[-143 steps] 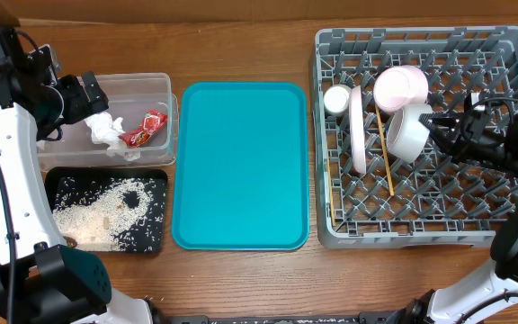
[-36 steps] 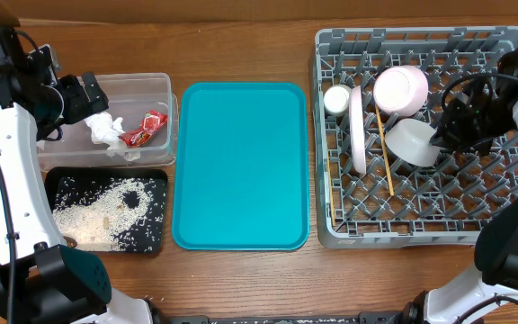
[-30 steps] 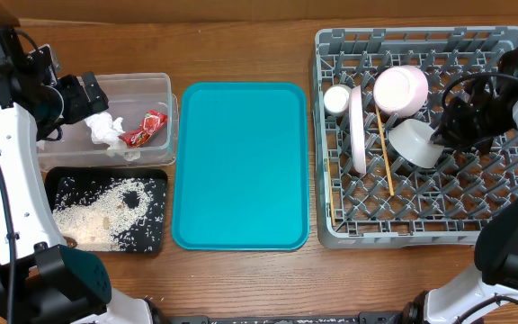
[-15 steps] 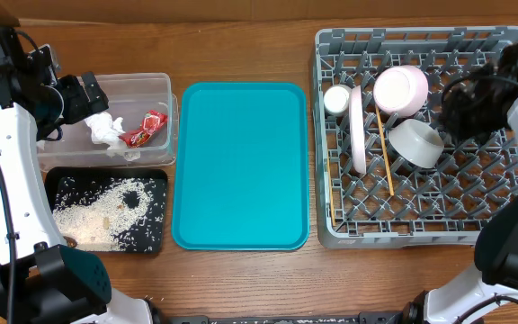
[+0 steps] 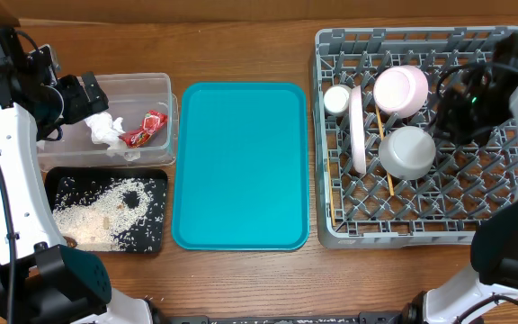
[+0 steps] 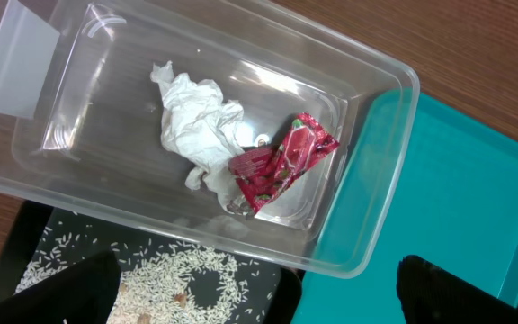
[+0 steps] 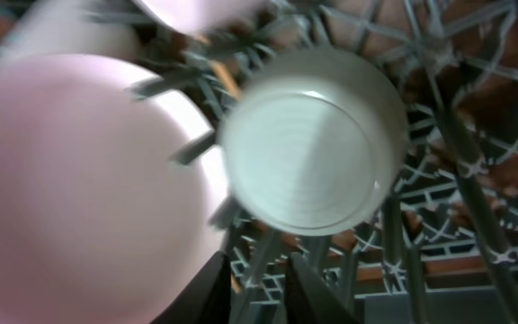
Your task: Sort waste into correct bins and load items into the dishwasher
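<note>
The grey dish rack [image 5: 403,236] holds the upright pink plate [image 5: 358,129], the pink bowl [image 5: 401,88], the cream cup [image 5: 336,99], the chopsticks [image 5: 385,153] and the small white bowl [image 5: 409,151], which lies bottom-up. My right gripper [image 5: 457,103] is above the rack, right of the white bowl [image 7: 313,144], slightly open and empty [image 7: 268,292]. The tissue [image 5: 104,130] and red wrapper [image 5: 144,129] lie in the clear tub [image 5: 165,90]. Rice grains [image 5: 106,211] lie on the black tray [image 5: 156,180]. My left gripper [image 5: 88,94] hangs wide open and empty [image 6: 259,297] over the tub [image 6: 367,180].
The teal serving tray [image 5: 241,166] lies bare between the bins and the rack. In the left wrist view the tissue [image 6: 196,126] and wrapper [image 6: 281,162] sit mid-tub, with the rice [image 6: 178,270] below. The pink plate [image 7: 79,180] fills the left of the right wrist view.
My right gripper has let go of the small white bowl, which has tipped bottom-up onto the rack pegs. The gripper has stayed over the rack. The left arm has not moved.
</note>
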`<state>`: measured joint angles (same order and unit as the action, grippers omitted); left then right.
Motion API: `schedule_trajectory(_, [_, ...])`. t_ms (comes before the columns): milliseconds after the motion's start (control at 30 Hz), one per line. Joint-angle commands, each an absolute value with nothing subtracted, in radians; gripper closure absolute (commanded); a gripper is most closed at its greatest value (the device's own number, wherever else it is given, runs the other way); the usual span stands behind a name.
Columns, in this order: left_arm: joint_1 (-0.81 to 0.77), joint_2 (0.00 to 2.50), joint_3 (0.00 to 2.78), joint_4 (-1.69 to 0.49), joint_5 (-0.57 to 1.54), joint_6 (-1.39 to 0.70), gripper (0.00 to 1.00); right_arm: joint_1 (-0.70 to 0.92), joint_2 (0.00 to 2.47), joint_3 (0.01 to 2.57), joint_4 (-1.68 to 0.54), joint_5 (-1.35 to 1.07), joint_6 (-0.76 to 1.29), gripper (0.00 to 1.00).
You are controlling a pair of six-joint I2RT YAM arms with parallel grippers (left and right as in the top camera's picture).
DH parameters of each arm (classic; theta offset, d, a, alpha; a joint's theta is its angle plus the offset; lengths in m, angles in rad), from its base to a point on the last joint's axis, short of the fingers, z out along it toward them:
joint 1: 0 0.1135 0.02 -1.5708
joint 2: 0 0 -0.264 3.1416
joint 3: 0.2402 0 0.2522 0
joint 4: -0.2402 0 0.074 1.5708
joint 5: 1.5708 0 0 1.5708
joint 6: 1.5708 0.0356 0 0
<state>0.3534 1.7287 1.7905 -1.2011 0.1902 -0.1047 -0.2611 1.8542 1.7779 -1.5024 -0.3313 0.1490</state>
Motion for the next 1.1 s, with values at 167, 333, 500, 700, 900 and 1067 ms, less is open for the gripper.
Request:
schedule_trajectory(167, [0.353,1.713,1.816,-1.2,0.199,-0.112,0.0,-0.205,1.818,1.937,-1.579,-0.394,0.15,0.0])
schedule_trajectory(333, [0.353,1.713,1.816,-1.2,0.199,-0.112,0.0,-0.197,1.819,1.937,-1.576,-0.393,0.15,0.0])
schedule_trajectory(500, [0.353,1.713,1.816,-1.2,0.199,-0.112,0.0,-0.197,1.819,1.937,-1.576,-0.394,0.15,0.0])
schedule_trajectory(700, [0.353,1.713,1.816,-1.2,0.199,-0.112,0.0,-0.197,1.819,1.937,-1.576,-0.394,0.15,0.0])
schedule_trajectory(900, [0.353,1.713,1.816,-1.2,0.199,-0.112,0.0,-0.197,1.819,1.937,-1.576,-0.394,0.15,0.0])
schedule_trajectory(1067, [0.353,1.713,1.816,-1.2,0.199,-0.112,0.0,-0.197,1.819,1.937,-1.576,-0.394,0.15,0.0])
